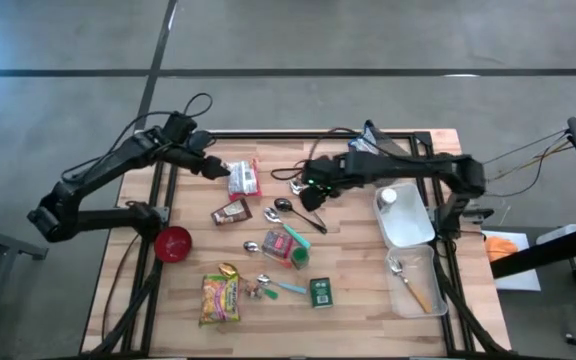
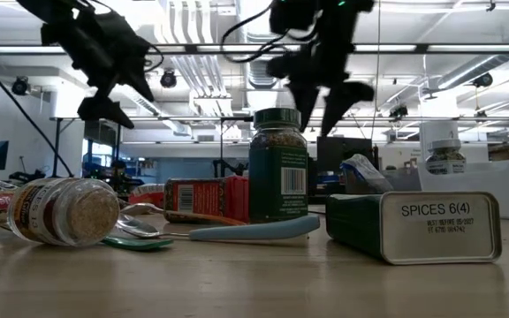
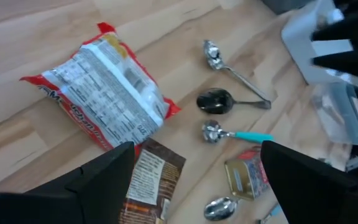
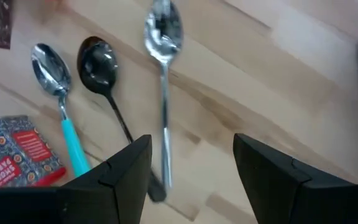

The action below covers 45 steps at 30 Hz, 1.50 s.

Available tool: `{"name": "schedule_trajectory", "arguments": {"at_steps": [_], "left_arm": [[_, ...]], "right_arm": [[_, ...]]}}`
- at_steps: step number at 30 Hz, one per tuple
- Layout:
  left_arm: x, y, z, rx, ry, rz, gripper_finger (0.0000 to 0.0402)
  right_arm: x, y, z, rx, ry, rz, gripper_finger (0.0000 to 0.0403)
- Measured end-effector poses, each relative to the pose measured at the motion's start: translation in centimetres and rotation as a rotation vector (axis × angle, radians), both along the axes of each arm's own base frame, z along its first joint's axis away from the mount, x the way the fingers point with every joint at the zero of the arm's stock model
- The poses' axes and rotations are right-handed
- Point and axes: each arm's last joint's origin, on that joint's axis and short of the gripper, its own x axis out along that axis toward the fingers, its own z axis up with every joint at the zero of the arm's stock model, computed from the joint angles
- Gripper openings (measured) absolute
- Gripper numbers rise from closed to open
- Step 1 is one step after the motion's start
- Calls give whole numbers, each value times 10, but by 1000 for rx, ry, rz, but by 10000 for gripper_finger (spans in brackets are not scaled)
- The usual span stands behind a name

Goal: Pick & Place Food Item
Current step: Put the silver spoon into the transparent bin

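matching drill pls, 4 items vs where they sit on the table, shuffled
1. red bowl
2. noodle packet
3. green spice tin
4. white tray

A. right edge of the table
B. just ahead of the left gripper
C. left edge, beside the left arm's base
D. front middle, lying flat

Pairs: 1-C, 2-B, 3-D, 4-A

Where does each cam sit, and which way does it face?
High: overhead, straight down; both arms, wooden table.
Low: table height, level across; green spice jar, arms above.
Left wrist: past open left gripper, over the red noodle packet.
Right wrist: past open right gripper, over the silver spoon.
Shared: both wrist views see the black spoon.
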Motion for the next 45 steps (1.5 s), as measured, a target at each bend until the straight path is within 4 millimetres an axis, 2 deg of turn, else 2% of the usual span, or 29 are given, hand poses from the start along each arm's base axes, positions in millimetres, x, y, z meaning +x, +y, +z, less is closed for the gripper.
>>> {"name": "schedule_trajectory", "arguments": {"at_steps": [7, 13, 19, 26, 31, 34, 38, 43, 45], "left_arm": [[-6, -13, 7, 10, -9, -26, 350], [-12, -19, 10, 19, -4, -41, 350], [-17, -25, 16, 47, -27, -44, 350], [-18, -25, 16, 54, -29, -49, 350], [-18, -26, 6, 34, -9, -50, 350], [-19, -27, -4, 2, 12, -42, 350], [-20, -28, -13, -32, 30, -29, 350], [-19, -28, -12, -32, -6, -45, 350], [-18, -28, -9, -17, -39, -56, 350]], "right_arm": [[45, -17, -23, 18, 52, 107, 224], [65, -21, -55, 91, 149, 190, 224], [73, -23, -78, 121, 194, 215, 224], [76, -33, -89, 116, 204, 236, 224], [75, -44, -100, 124, 220, 222, 221], [75, -48, -107, 142, 225, 223, 196], [76, -48, -108, 148, 216, 244, 130], [77, -49, -108, 139, 212, 271, 28], [77, -50, -108, 137, 212, 277, 20]]}}
